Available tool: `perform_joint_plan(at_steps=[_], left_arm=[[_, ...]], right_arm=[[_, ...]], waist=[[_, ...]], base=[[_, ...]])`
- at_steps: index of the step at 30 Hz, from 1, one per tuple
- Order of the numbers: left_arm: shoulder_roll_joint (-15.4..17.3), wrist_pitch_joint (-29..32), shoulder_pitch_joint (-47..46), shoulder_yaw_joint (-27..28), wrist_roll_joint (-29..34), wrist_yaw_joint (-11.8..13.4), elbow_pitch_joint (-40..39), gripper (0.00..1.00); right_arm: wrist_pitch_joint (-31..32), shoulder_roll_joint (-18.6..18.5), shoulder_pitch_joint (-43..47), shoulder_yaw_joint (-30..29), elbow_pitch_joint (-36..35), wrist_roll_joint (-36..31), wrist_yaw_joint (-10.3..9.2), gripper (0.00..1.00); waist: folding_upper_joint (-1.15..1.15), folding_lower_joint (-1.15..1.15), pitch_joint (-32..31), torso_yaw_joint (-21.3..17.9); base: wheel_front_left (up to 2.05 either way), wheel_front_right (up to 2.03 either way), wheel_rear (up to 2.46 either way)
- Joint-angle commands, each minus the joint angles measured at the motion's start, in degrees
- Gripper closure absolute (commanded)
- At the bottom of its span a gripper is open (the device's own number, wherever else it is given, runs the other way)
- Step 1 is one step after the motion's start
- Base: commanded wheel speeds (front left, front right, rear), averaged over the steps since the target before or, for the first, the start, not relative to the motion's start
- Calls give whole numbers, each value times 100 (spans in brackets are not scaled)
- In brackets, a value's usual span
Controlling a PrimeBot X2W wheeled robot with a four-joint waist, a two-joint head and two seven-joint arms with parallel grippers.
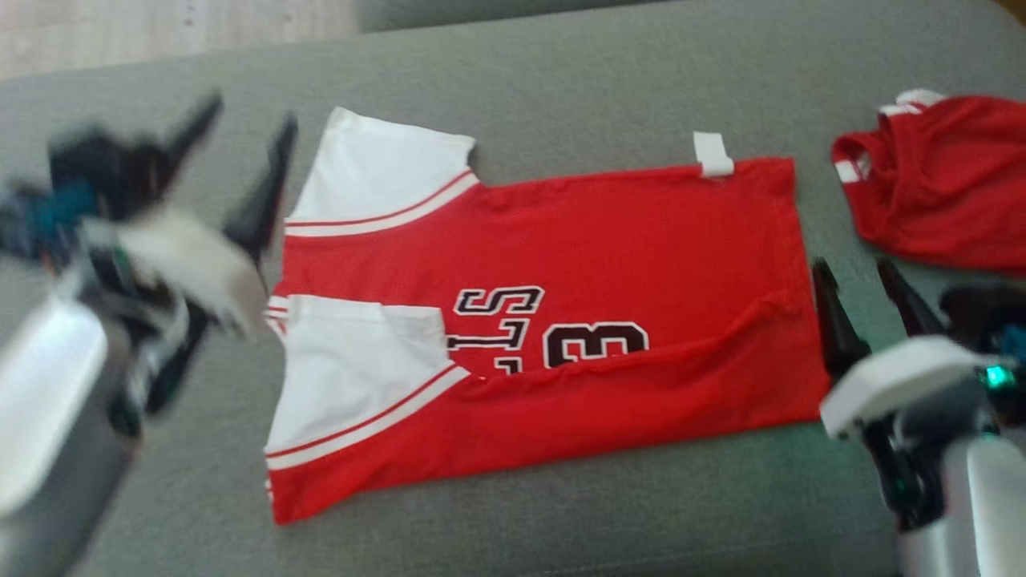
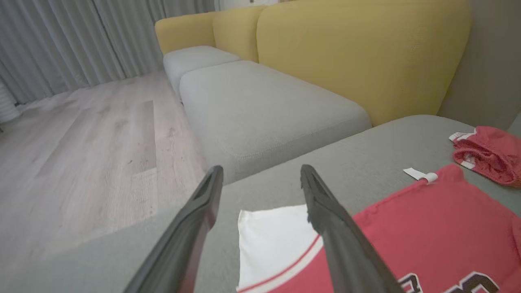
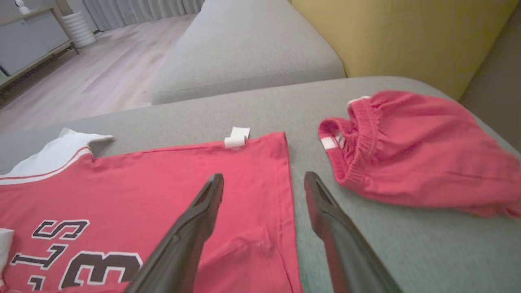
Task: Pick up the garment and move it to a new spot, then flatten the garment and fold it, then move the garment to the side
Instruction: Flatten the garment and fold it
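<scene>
My left gripper (image 1: 250, 112), blurred and perhaps raised, and right gripper (image 1: 852, 268) flank a folded red jersey (image 1: 561, 240), fingers apart, empty.

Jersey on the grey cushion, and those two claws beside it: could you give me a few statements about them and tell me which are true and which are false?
1. The jersey lies on the cushion. True.
2. The left claw grips the jersey. False: it is open and holds nothing.
3. A second red garment lies to the jersey's right in the head view. True.
4. The right claw is shut. False: its fingers stand apart, over the jersey's edge.
5. A white tag sticks out at the jersey's far edge. True.
</scene>
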Motion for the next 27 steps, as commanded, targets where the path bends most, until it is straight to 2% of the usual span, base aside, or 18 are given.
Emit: perform_joint_plan(at_steps=[1, 7, 10, 18, 27], left_arm=[[257, 92, -447, 224, 112, -94, -48, 0], [243, 625, -1602, -46, 216, -636, 1018, 0], [244, 729, -1897, -57, 218, -726, 1548, 0], [392, 934, -2176, -45, 218, -768, 2555, 0], [686, 1150, -2291, 32, 273, -609, 3000, 0]], right_arm=[[32, -48, -226, 191, -230, -46, 39, 0], [165, -48, -811, 675, -357, -91, 39, 0], [195, -48, -1041, 895, -426, -60, 39, 0], [172, -48, -1327, 1122, -675, 28, 39, 0], [101, -48, -1361, 1229, -852, 121, 39, 0]], waist=[[0, -1, 153, -165], [0, -1, 548, -590], [0, -1, 797, -829], [0, -1, 1381, -1275], [0, -1, 1648, -1454]], base=[[0, 0, 0], [0, 0, 0], [0, 0, 0], [0, 0, 0], [0, 0, 0]])
